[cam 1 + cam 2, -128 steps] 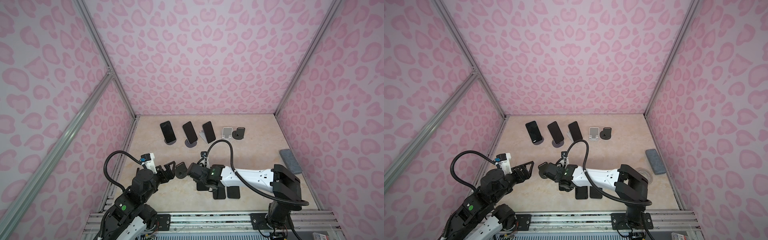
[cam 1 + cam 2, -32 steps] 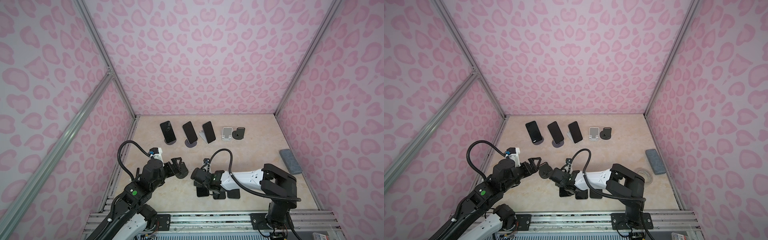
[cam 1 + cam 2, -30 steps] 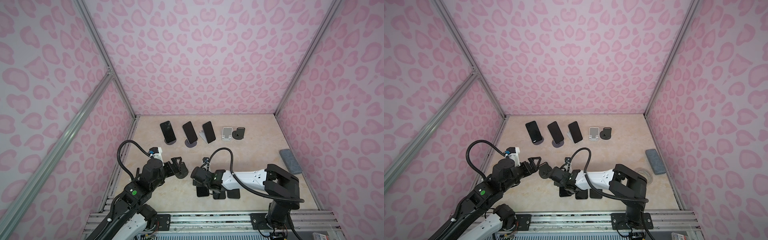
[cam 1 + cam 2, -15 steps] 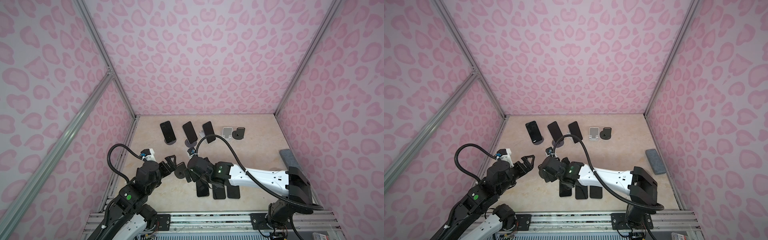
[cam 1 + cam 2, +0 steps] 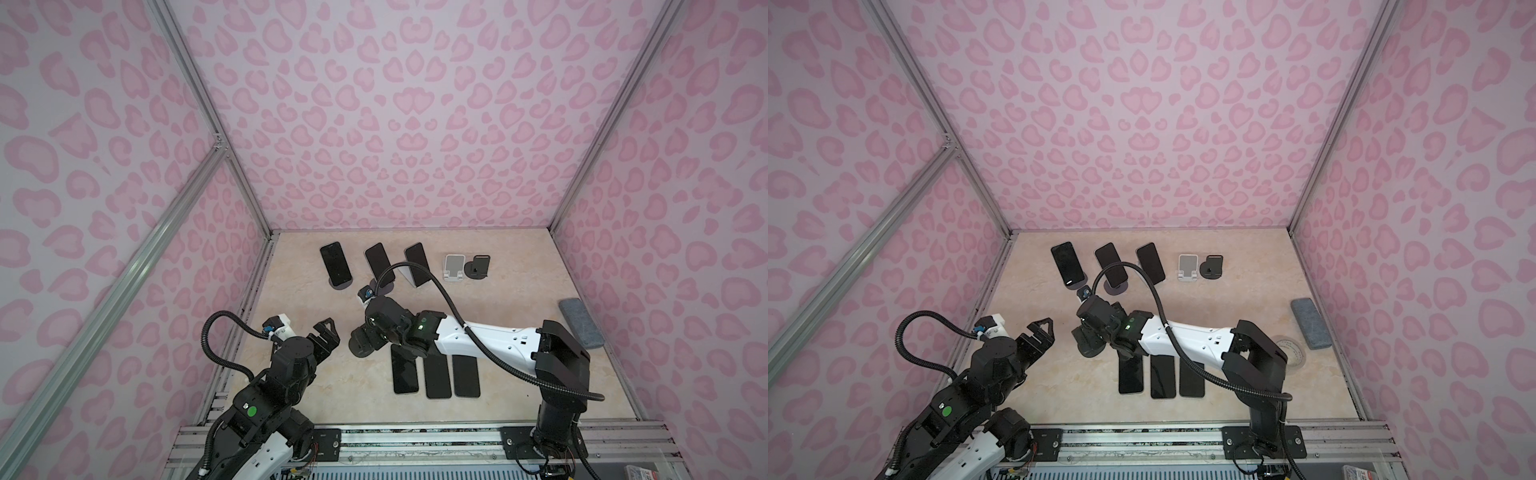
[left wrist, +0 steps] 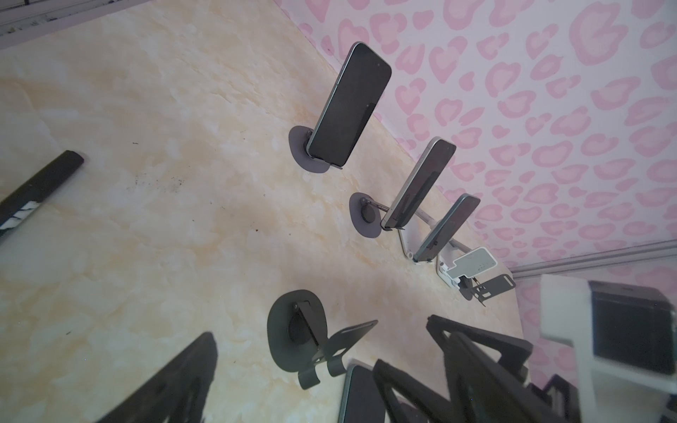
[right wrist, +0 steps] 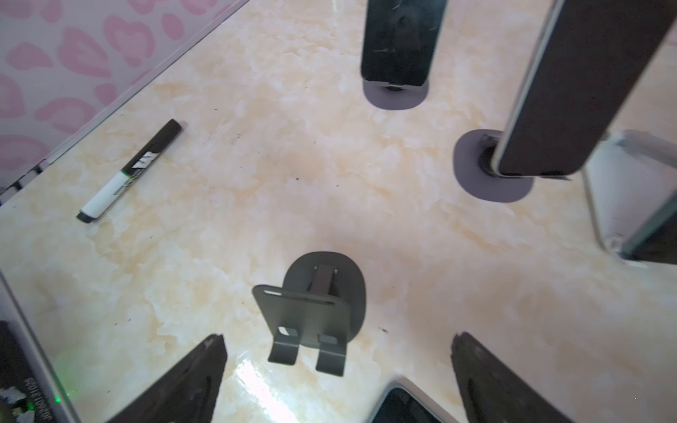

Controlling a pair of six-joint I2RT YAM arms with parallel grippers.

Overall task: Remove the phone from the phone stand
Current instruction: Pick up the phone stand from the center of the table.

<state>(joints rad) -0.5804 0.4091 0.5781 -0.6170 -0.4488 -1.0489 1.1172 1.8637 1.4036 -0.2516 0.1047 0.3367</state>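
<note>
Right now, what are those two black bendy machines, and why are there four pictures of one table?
They are two robot arms, each ending in a pincer. Two pictures look down from a camera overhead; two come from small cameras on the arms' wrists. On the table three phones lean on stands at the back, three more phones lie flat in front, and there is a marker and a grey block. The left pincer and the right pincer are both open and hold nothing. An empty stand sits just in front of the right pincer.
</note>
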